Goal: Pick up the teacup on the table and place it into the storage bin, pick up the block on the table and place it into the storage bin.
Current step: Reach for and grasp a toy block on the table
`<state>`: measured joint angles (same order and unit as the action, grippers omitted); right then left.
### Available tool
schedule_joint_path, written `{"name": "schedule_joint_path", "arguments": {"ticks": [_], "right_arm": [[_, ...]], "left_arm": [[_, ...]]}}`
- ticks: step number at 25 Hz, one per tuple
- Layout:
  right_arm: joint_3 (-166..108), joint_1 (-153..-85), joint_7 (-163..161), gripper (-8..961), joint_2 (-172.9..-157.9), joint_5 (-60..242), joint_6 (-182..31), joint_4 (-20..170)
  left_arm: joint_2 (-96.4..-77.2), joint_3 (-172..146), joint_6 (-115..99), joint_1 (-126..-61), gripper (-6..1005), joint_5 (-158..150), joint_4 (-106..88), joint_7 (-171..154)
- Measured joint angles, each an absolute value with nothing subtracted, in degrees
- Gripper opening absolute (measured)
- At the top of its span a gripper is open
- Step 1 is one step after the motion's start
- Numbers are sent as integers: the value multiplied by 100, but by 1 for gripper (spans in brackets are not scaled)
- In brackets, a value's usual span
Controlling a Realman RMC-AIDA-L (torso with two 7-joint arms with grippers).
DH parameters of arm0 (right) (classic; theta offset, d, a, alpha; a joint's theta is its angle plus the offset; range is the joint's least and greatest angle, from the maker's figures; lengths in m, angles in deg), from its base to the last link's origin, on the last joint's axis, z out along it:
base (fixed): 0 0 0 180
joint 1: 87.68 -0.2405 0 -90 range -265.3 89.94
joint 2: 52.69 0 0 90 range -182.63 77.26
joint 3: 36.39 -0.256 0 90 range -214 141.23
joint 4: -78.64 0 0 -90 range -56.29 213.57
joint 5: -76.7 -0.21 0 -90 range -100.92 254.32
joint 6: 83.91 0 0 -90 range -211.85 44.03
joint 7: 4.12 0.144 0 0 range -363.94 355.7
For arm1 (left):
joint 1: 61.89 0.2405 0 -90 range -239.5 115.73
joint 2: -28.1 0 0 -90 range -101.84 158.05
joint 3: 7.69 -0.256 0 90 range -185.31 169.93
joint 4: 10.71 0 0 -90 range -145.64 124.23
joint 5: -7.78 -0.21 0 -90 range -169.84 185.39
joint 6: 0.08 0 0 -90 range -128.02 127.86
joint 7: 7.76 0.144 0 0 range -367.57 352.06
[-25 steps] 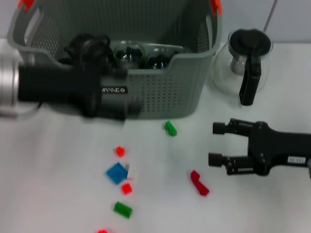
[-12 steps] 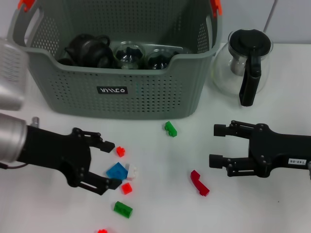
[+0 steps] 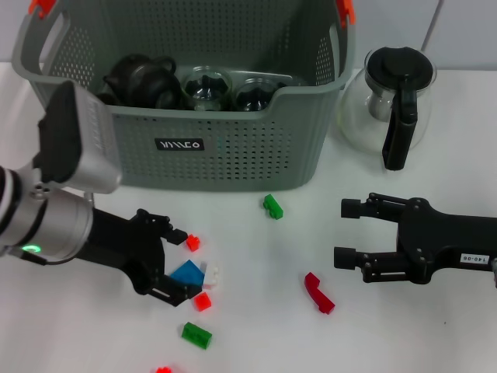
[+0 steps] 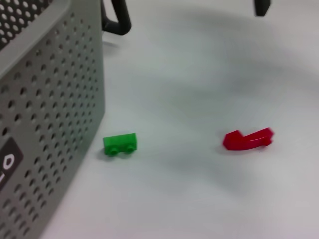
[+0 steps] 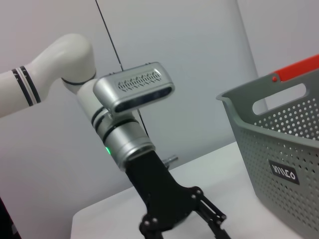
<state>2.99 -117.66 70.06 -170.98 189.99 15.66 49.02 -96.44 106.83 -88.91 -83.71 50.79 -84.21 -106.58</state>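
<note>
Table [image 3: 435, 140] first: storage bin [image 3: 233, 148] sits at 12 o'clock, teapot [image 3: 140, 78] and glass cups already inside, so I judge you're on the block step. Glass pot [image 3: 392, 101] stands just beside the bin at 2 o'clock. Left end effector [image 3: 175, 264] is low at 8 o'clock, fingers spread and released around the blue block [image 3: 186, 276], small white brick touching it, red ones close by. Right end effector [image 3: 348, 231] is parked at 4 o'clock, spread, holding nothing. Next: clench on blue only, lift, carry over the rim.
</note>
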Motion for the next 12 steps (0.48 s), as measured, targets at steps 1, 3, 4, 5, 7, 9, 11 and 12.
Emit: {"name": "schedule_joint_path", "arguments": {"ticks": [1,3,4,5,7,9,11,12], "right_arm": [[299,-11766,7006,940,-17098,18999,1565,4903],[299,-11765,7006,940,-17098,18999,1562,4902],[298,-11766,7006,940,-17098,18999,1560,4902],[299,-11766,7006,939,-17096,18998,1560,4902],[299,-11763,7006,939,-17090,18999,1558,4902],[298,-11759,7006,939,-17082,18999,1558,4902],[294,-11757,7006,940,-17080,18998,1558,4902],[292,-11756,7006,940,-17080,18999,1558,4902]], "left_arm": [[-9644,10611,-8791,-8370,876,5072,-8392,-10658],[-9640,10389,-8486,-8370,874,5060,-8293,-10658],[-9640,10377,-8464,-8371,873,5058,-8285,-10659],[-9638,10345,-8428,-8373,872,5052,-8270,-10659],[-9637,10243,-8281,-8386,870,4993,-8215,-10663],[-9638,10193,-8190,-8401,869,4924,-8170,-10664],[-9638,10168,-8133,-8416,867,4894,-8126,-10664],[-9638,10168,-8133,-8416,866,4894,-8126,-10664]]}}
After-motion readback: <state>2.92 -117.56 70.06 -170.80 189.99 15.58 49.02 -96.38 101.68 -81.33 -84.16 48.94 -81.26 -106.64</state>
